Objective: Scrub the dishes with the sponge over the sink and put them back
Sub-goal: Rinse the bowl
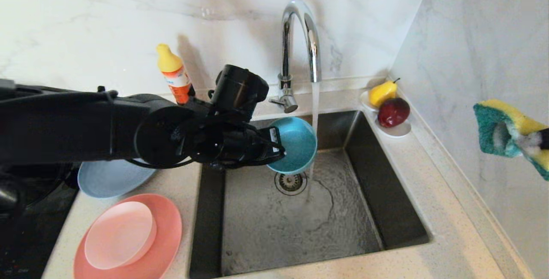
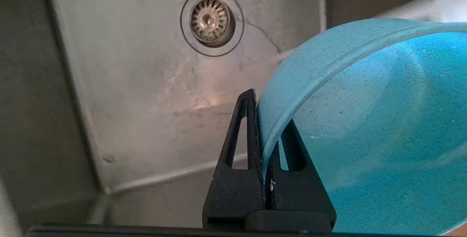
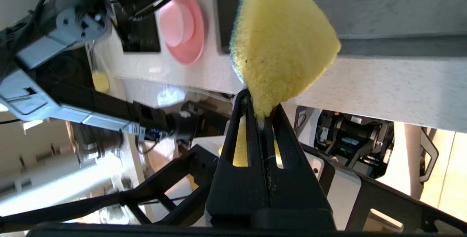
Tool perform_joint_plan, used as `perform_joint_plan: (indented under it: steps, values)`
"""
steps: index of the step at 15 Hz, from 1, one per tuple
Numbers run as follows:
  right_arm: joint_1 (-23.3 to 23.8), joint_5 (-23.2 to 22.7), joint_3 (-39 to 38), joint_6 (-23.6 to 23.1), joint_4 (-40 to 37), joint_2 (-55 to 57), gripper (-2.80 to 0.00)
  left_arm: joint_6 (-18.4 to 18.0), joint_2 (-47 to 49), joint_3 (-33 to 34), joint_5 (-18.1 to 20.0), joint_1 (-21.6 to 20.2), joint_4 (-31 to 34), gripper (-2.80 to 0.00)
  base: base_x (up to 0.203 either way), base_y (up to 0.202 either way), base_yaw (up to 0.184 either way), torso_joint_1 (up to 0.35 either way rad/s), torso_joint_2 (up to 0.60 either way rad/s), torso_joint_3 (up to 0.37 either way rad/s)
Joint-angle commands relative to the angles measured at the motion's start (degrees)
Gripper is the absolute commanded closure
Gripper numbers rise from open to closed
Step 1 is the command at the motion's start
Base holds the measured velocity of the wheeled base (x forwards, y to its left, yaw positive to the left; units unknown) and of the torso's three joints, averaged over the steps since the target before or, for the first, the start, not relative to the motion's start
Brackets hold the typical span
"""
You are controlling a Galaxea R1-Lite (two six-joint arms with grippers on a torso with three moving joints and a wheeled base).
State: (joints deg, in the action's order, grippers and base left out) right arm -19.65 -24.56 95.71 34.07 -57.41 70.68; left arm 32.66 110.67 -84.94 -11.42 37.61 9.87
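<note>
We see the left gripper over the sink, its fingers clamped on the rim of the teal bowl — one finger inside the wall, one outside. The bowl is tipped on its side just past those fingertips, its far edge at the stream of water falling from the faucet, with the drain strainer just below it.

Our right gripper hangs well off to the right near the side wall, fingers pinched tight on the sponge — yellow foam and green scouring face bulging beyond the tips.

On the table behind the left fingers lie the grey-blue plate and the pale pink bowl, the latter resting on the salmon-pink plate.
</note>
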Motion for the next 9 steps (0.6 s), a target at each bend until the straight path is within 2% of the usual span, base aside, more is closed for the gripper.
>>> perform_joint_plan:
  steps: [1,4,9]
  values:
    - [1.0,-0.2,-2.7,0.3,0.0,-2.4,0.00,1.0,7.0,-4.5,0.3,-0.9,0.9,0.00,0.000,0.000,0.000,0.000,0.00,0.000]
    - [1.0,-0.2,-6.8,0.4,1.6,-4.1,0.00,3.3,11.3,-9.1,0.3,-1.2,1.0,0.00,0.000,0.000,0.000,0.000,0.00,0.000]
    - [1.0,-0.3,-11.8,0.7,6.2,-5.6,0.00,3.7,15.0,-13.7,0.4,-1.2,0.9,0.00,0.000,0.000,0.000,0.000,0.00,0.000]
